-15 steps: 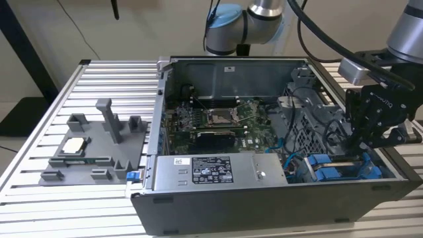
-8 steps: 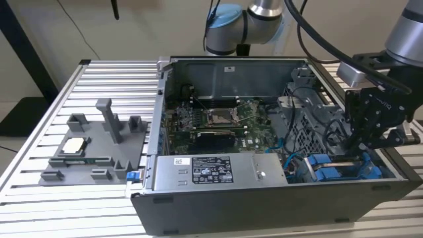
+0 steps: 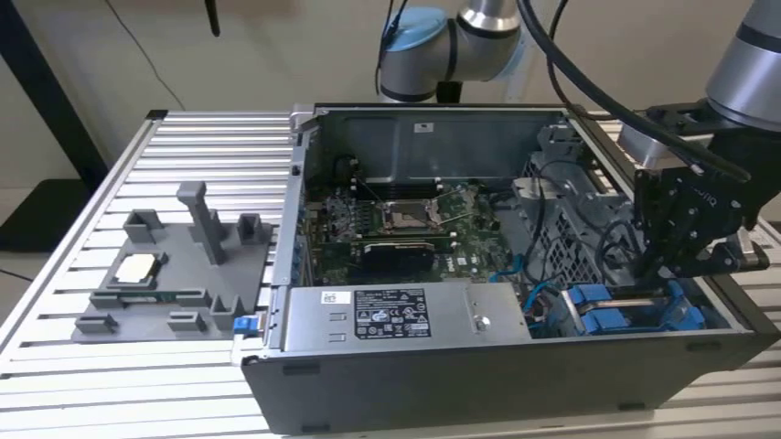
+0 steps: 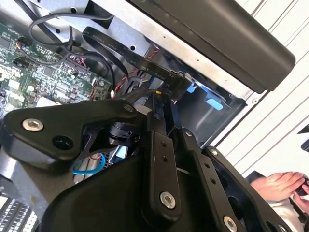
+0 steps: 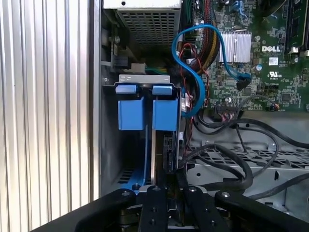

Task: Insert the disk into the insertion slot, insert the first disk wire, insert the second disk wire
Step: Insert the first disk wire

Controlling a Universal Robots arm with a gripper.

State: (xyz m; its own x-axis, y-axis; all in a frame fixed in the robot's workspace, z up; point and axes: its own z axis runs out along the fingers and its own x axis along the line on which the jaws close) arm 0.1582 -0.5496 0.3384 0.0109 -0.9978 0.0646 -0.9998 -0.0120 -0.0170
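The disk (image 5: 154,159) stands edge-on inside the insertion slot (image 5: 140,78), at the front corner of the open computer case on the exterior view's right. Its blue carrier (image 5: 165,113) is beside a second blue carrier (image 5: 130,112). My gripper (image 3: 665,270) reaches down into that bay. In both wrist views the gripper (image 5: 167,150) (image 4: 157,104) has its fingers close together on a black connector of a disk wire (image 5: 212,150) against the disk's end. A flat black cable (image 4: 120,46) runs to the same spot.
The motherboard (image 3: 403,224) fills the case floor and a grey power supply (image 3: 390,315) sits at its front. A blue cable (image 5: 193,72) loops near the bay. A grey fixture (image 3: 171,274) with a chip module lies on the slatted table. A person's hand (image 4: 280,186) rests outside the case.
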